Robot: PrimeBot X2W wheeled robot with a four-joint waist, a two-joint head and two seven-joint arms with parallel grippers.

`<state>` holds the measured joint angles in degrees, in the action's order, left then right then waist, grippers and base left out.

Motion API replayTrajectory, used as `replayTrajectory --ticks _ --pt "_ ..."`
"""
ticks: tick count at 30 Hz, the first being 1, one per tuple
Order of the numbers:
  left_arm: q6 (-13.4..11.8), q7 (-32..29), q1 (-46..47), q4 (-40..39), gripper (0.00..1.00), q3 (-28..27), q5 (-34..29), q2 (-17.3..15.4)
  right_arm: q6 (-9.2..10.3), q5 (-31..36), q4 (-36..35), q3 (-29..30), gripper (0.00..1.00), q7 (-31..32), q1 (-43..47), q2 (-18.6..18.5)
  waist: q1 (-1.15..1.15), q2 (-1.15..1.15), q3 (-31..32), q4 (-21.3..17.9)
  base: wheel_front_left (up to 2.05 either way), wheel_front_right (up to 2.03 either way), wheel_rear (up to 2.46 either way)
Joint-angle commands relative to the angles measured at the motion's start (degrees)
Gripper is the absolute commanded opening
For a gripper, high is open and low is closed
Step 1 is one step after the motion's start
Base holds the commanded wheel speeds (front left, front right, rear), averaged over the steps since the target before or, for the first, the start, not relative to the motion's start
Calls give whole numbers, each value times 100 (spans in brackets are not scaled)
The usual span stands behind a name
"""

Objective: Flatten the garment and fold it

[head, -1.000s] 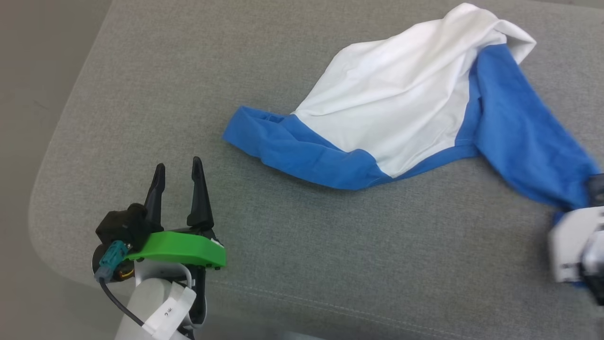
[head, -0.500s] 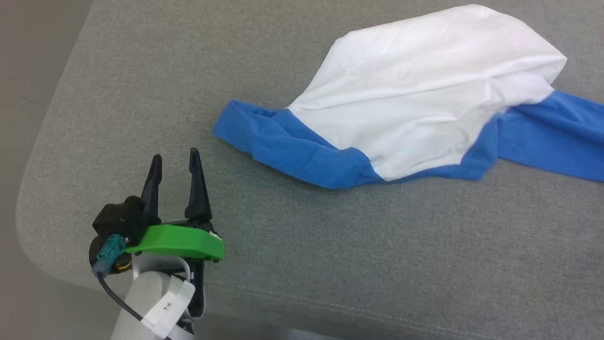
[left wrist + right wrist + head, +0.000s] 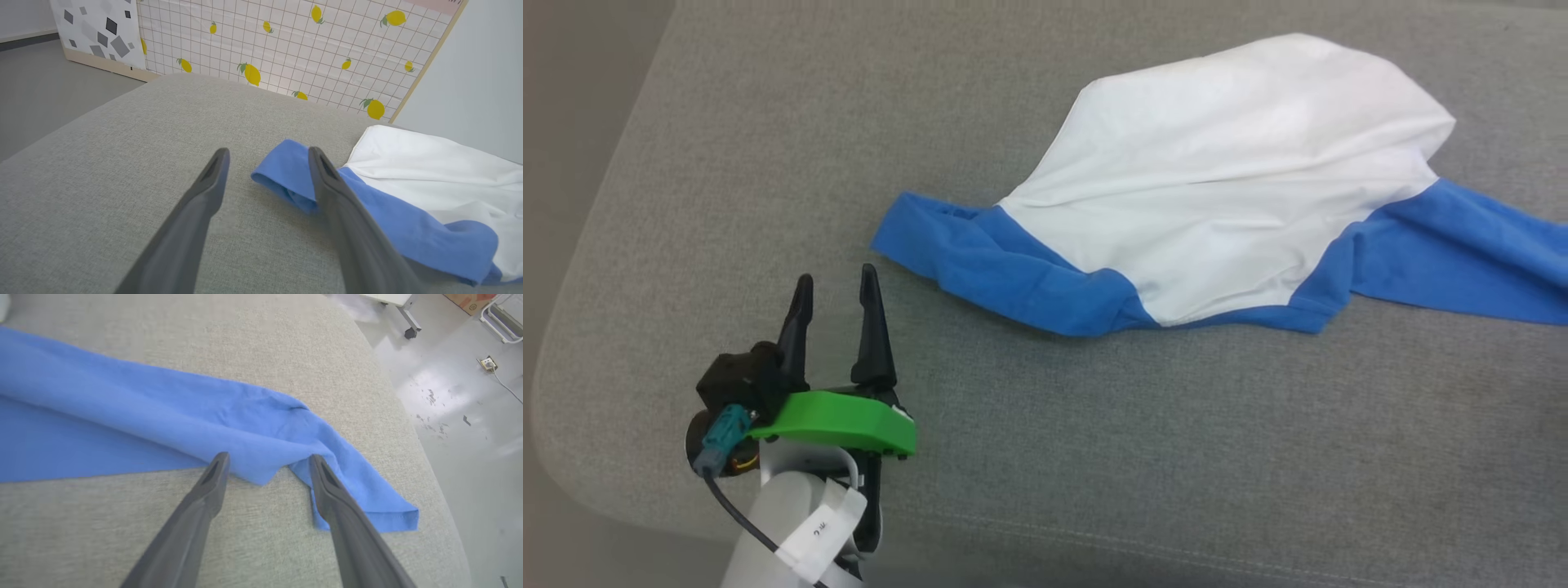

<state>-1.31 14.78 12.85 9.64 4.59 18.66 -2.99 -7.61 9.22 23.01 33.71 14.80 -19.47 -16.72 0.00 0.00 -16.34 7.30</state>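
One garment (image 3: 1217, 188), crumpled across upper centre and right of head view on grey cushion (image 3: 1094, 457); white body bunched, blue sleeves trailing left and right; two grippers: left gripper (image 3: 836, 273) at lower left, fingers apart, clear of cloth; right gripper (image 3: 268, 456) spread wide over blue sleeve end, gripping nothing.
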Motion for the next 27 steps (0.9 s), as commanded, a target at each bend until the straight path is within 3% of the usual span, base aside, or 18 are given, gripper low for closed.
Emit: replayTrajectory --ticks 1,8,13,22,27 --pt "21 22 -45 48 100 37 -21 12 12 -127 -120 -113 100 -132 173 146 0 0 237 -169 0 0 0" --pt "114 16 -43 567 100 634 161 12 12 -847 -1259 -1319 100 -860 1007 893 0 0 541 -520 0 0 0" --pt "-22 -463 155 1115 100 959 534 12 12 -1153 -1763 -2130 100 -1268 1333 1189 0 0 566 -776 0 0 0" --pt "-380 -1425 596 1715 100 1031 1351 12 12 -1315 -1748 -2845 100 -1422 1514 1364 0 0 450 -1086 0 0 0" --pt "-419 -1495 821 1811 100 874 1626 10 12 -1305 -1765 -2964 100 -1390 1515 1378 0 0 408 -1185 0 0 0"
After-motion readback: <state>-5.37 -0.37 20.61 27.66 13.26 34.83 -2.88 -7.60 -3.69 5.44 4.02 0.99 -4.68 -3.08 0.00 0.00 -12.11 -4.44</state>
